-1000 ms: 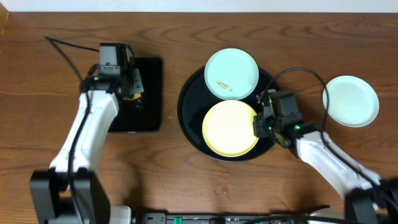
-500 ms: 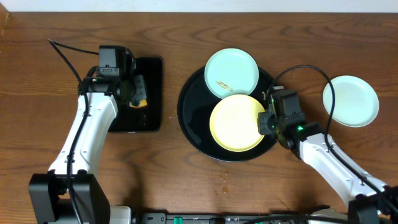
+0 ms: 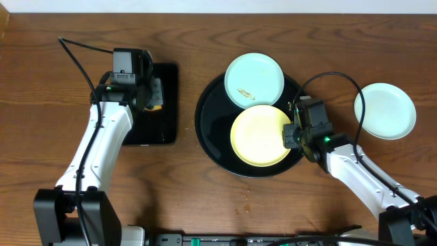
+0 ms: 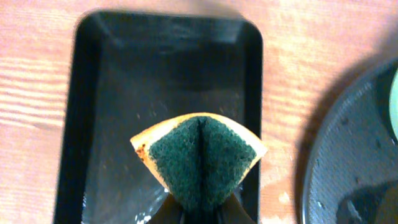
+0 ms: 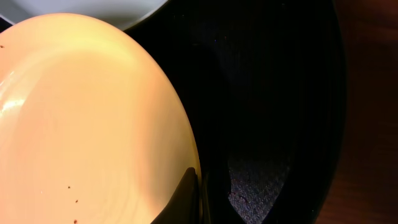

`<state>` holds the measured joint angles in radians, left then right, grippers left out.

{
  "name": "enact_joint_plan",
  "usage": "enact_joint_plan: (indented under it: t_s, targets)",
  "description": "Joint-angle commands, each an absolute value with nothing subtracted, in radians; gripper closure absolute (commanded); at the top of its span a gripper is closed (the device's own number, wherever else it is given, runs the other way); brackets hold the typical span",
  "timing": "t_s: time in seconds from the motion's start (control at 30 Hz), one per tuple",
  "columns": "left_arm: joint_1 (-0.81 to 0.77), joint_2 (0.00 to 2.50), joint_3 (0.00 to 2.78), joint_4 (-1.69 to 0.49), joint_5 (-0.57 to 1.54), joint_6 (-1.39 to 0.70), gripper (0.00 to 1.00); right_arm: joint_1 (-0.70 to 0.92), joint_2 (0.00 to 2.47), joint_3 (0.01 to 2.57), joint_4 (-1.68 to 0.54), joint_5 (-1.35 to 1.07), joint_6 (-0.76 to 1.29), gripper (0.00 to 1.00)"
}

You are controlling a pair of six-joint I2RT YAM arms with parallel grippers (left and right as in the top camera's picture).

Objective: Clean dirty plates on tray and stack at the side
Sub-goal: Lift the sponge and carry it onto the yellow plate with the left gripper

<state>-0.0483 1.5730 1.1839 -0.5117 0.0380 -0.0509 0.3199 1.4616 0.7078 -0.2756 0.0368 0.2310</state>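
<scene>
Right end effector (image 3: pixel 291 135) on yellow plate (image 3: pixel 258 135)

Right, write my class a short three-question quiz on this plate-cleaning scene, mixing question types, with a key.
1. True or false: the left gripper holds a folded sponge above the rectangular tray.
2. Which plate does the right gripper pinch? A) yellow plate B) smeared mint plate C) mint plate on the table.
3. Fill in: ___ plates sit on the round tray.
Key: 1 true; 2 A; 3 two.
</scene>
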Motion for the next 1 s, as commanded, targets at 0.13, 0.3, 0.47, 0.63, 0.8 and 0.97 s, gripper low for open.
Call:
enact_joint_plan:
  t_s: [0.13, 0.3, 0.47, 0.63, 0.8, 0.97]
  targets:
    - [-0.058, 1.585, 1.17, -0.394, -0.003, -0.057, 0.93, 0.329, 1.463, 0.716, -0.272, 0.052, 0.247, 0.99]
    - [-0.079, 1.584, 1.166, -0.485, 0.1, -0.061, 0.93, 0.329, 1.463, 0.716, -0.284, 0.052, 0.29, 0.99]
    - [-0.088, 1.584, 1.103, -0.469, 0.09, -0.052, 0.92, 0.329, 1.464, 0.706, -0.291, 0.028, 0.322, 0.96]
    - [-0.088, 1.584, 1.029, -0.431, 0.085, -0.052, 0.92, 0.329, 1.467, 0.691, -0.292, -0.024, 0.321, 0.69]
    - [-0.088, 1.584, 1.0, -0.427, 0.085, -0.052, 0.92, 0.329, 1.47, 0.674, -0.243, 0.024, 0.26, 0.68]
    - [-0.088, 1.586, 0.981, -0.412, 0.085, -0.052, 0.93, 0.329, 1.517, 0.649, -0.178, 0.022, 0.256, 0.7]
